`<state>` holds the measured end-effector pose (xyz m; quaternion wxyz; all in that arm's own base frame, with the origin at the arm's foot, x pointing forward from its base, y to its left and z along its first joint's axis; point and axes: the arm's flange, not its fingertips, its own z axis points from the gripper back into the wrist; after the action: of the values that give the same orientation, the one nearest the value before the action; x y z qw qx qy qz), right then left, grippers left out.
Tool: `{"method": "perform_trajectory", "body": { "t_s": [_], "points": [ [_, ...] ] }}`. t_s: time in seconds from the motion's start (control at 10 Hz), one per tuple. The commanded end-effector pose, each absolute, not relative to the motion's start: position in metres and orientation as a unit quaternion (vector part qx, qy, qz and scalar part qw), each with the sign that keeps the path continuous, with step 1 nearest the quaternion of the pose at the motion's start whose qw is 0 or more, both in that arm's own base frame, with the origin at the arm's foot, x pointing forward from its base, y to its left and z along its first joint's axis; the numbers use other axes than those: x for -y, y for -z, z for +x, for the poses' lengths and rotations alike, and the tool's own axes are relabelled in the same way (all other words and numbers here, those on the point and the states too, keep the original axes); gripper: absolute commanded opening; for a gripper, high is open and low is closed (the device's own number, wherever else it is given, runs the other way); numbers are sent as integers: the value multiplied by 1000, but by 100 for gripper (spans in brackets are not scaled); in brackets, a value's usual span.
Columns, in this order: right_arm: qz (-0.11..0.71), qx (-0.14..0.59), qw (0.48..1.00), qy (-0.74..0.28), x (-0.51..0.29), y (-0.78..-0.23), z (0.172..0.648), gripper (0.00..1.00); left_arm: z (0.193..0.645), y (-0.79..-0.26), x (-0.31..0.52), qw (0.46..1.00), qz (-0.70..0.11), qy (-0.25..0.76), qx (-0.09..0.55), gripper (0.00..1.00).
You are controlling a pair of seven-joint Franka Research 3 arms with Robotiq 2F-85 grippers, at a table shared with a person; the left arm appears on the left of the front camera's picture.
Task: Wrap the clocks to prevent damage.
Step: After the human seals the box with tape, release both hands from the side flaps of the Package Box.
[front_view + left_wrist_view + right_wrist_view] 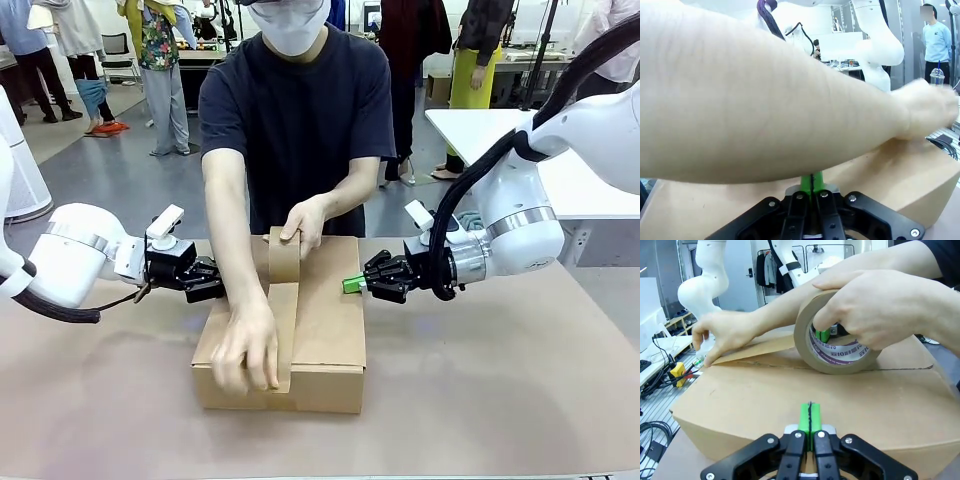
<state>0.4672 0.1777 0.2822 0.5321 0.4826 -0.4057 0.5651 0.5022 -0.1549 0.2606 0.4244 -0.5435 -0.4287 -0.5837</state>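
The box in the middle of the table is being taped shut by a person's hands. Both pincers, left and right, are squeezed shut with nothing held, over the edges of the box top. Next, the tape probably must be pulled across and pressed down.

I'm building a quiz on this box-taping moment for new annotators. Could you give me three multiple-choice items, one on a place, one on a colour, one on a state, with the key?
1. Where is the roll of tape?
A. On top of the cardboard box, in the person's hand
B. On the table beside the box
C. Between the right gripper's fingers

2. What colour are the gripper pads?
A. Red
B. Green
C. Blue

3. How do the right gripper's jaws stand?
A. Wide open
B. Shut on the tape roll
C. Shut, holding nothing

Key: 1 A, the hand holds the roll on the cardboard box. 2 B, green pads show at the right gripper and left gripper. 3 C, the pads meet with nothing between them, over the edge of the box top.
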Motion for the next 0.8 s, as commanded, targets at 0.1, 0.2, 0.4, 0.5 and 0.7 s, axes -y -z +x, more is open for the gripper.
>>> {"method": "perform_trajectory", "body": {
  "t_s": [0.1,0.2,0.4,0.5,0.7],
  "points": [
    [477,411,535,-563,-178,-278,466,1,501,-258,157,426,-542,585,427,0],
    [477,411,535,-563,-178,-278,466,1,501,-258,157,426,-542,585,427,0],
    [477,411,535,-563,-178,-278,466,1,501,-258,157,426,-542,585,427,0],
    [477,411,535,-563,-178,-278,466,1,501,-258,157,426,-542,585,427,0],
    [477,411,535,-563,-178,-278,466,1,501,-258,157,426,-542,585,427,0]
  ]
}}
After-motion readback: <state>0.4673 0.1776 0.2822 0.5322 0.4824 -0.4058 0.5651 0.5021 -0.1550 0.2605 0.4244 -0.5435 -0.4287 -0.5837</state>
